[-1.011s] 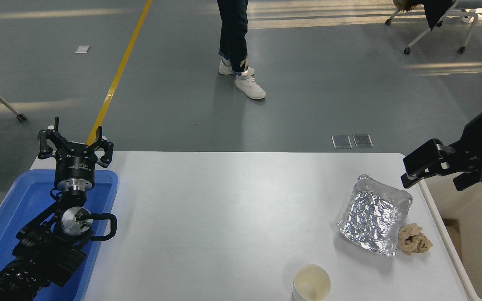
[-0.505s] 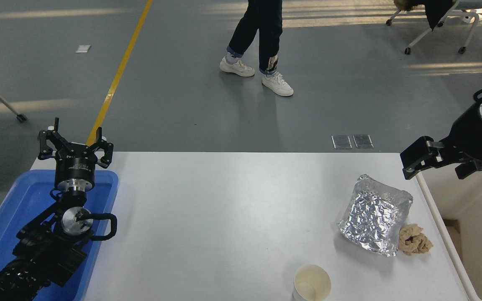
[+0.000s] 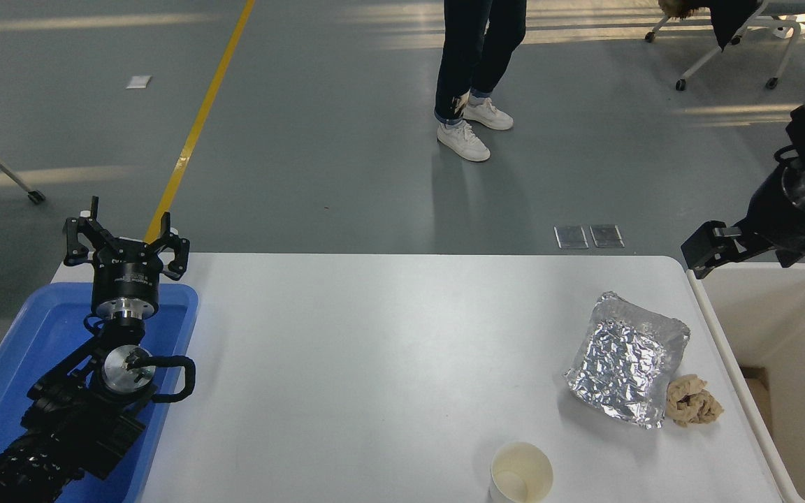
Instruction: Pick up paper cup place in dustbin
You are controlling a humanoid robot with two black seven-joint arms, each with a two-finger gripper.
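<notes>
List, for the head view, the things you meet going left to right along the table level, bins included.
blue tray → left gripper → paper cup → foil sheet → tan wad → dustbin

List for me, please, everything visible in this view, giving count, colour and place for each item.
paper cup: one, white with cream inside, upright at the table's near edge
foil sheet: one, silver, crumpled, right part of the table
wad: one, tan, beside the foil's near right corner
table: one, white, centre
dustbin: one, beige, off the table's right edge
tray: one, blue, at the table's left end
wheeled chair: one, white-framed, far right on the floor
person: one, dark trousers, white shoes, beyond the table
left gripper: black, open, parked over the tray
right gripper: black, above the dustbin's far rim
</notes>
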